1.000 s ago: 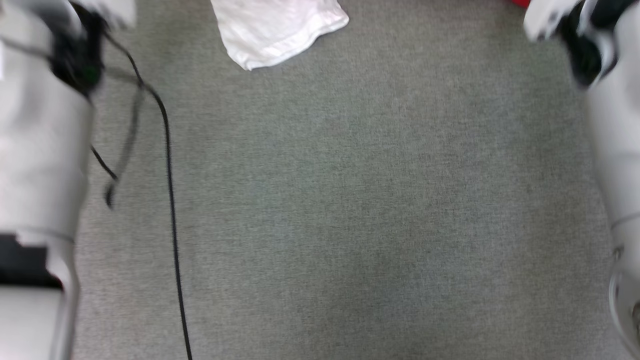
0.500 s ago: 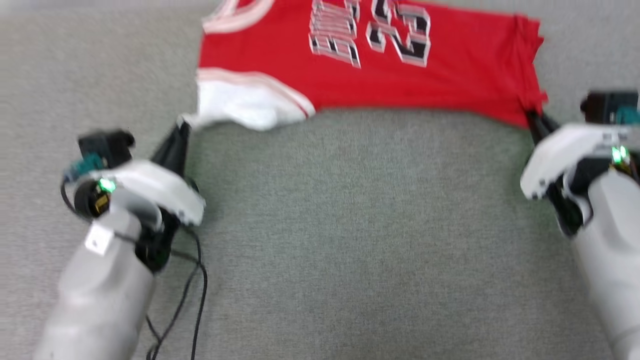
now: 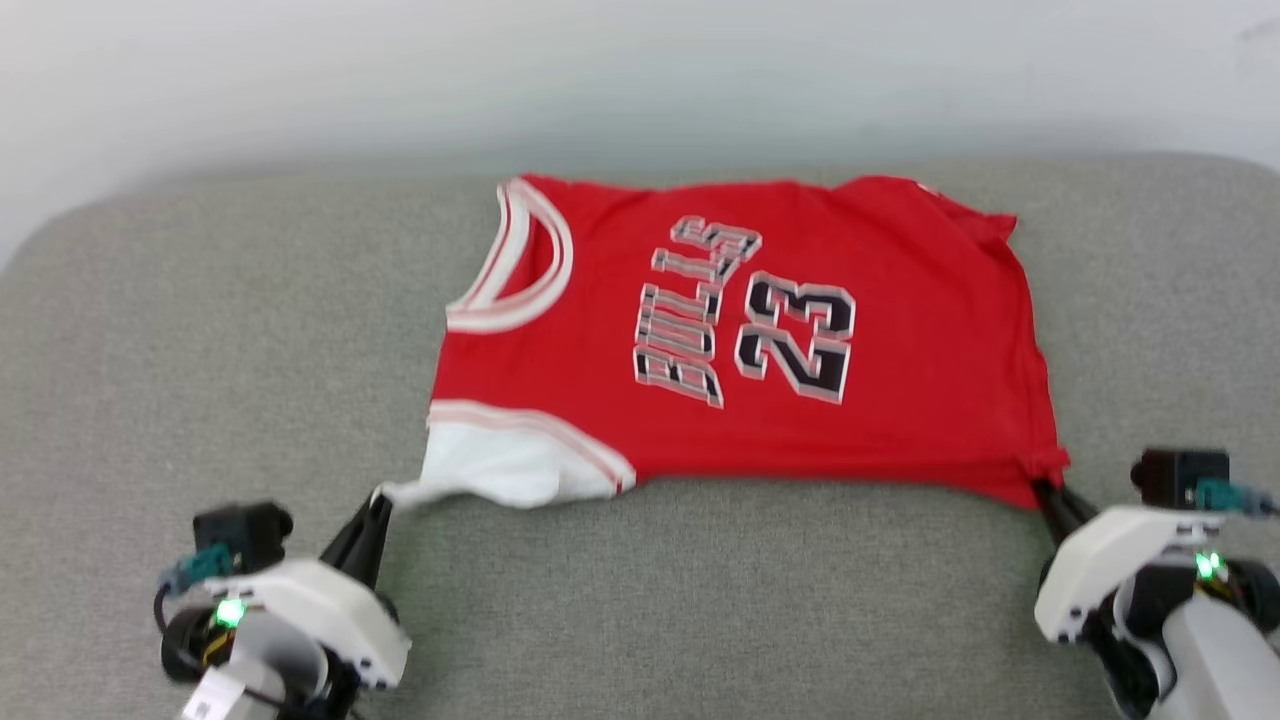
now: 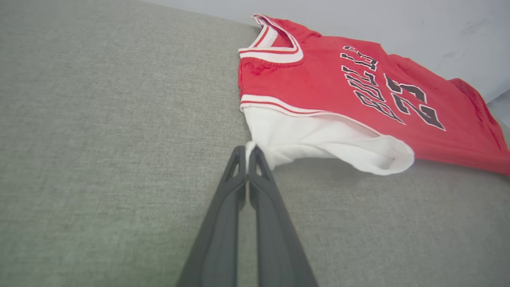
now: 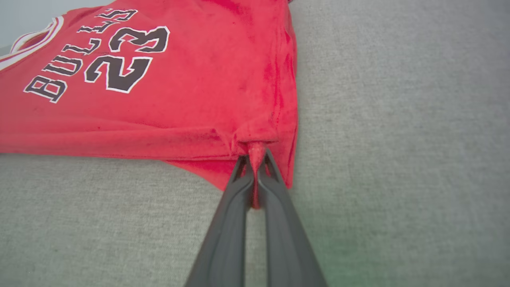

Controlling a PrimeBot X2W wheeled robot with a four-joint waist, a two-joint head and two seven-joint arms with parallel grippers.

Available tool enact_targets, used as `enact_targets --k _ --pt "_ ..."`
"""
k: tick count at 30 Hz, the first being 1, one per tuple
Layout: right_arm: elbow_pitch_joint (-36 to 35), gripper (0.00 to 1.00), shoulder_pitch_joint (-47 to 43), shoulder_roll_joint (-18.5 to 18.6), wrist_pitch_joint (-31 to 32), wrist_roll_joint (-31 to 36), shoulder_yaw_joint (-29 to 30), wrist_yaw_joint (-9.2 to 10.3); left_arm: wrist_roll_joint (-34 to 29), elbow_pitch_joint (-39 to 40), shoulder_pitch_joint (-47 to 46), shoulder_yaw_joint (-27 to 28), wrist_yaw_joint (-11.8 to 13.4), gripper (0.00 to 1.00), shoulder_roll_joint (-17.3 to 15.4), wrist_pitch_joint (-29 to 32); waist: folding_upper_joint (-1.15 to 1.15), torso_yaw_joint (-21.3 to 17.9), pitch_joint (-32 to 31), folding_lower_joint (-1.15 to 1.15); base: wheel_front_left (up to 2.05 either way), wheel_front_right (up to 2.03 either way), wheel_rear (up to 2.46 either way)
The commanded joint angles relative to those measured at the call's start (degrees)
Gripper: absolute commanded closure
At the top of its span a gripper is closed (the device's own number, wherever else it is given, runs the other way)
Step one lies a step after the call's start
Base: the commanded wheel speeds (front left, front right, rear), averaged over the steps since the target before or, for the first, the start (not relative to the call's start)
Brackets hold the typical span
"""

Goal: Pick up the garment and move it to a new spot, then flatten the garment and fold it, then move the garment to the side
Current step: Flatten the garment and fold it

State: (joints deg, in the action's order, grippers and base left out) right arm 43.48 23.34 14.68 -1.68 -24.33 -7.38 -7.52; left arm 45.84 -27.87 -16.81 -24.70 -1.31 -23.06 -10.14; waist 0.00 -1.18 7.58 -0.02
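Both clamp the red, white-sleeved jersey garment: our left gripper its sleeve tip, right gripper apparently its hem corner.

Bright, even, diffuse light with faint soft shadows; head view slightly blurred, wrist views wide-angle stretched.

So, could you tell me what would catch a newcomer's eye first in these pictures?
The red garment lies spread on the grey fabric surface, black BULLS 23 lettering up and collar toward the robot's left. The left gripper is shut on the tip of its white sleeve at the near left, and the right gripper is shut on a bunched red corner at the near right.
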Motion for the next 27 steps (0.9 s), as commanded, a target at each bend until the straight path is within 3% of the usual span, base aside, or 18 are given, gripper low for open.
enact_targets --k 1,10,18,27 --pt "-1.7 1.0 -3.4 -0.3 0.5 0.1 1.1 0.06 0.8 2.1 3.4 0.5 1.3 1.0 -1.1 0.8 0.0 0.2 -3.3 0.02 0.0 0.0 0.0" --pt "-10.6 1.0 -15.6 -2.9 4.2 2.3 4.4 0.06 3.3 12.7 15.8 2.2 8.1 1.0 -3.8 4.0 0.0 0.6 -7.6 0.02 0.0 0.0 0.0" --pt "-23.6 1.0 -27.8 -5.6 9.9 6.2 9.1 0.06 5.6 20.4 24.8 4.0 13.8 1.0 -5.4 6.1 0.0 2.4 -8.8 0.02 0.0 0.0 0.0" --pt "-36.4 1.0 -35.6 -8.1 16.1 8.4 12.8 0.08 6.4 28.4 30.0 5.8 17.8 1.0 -7.8 7.5 0.0 3.1 -8.6 0.02 0.0 0.0 0.0"
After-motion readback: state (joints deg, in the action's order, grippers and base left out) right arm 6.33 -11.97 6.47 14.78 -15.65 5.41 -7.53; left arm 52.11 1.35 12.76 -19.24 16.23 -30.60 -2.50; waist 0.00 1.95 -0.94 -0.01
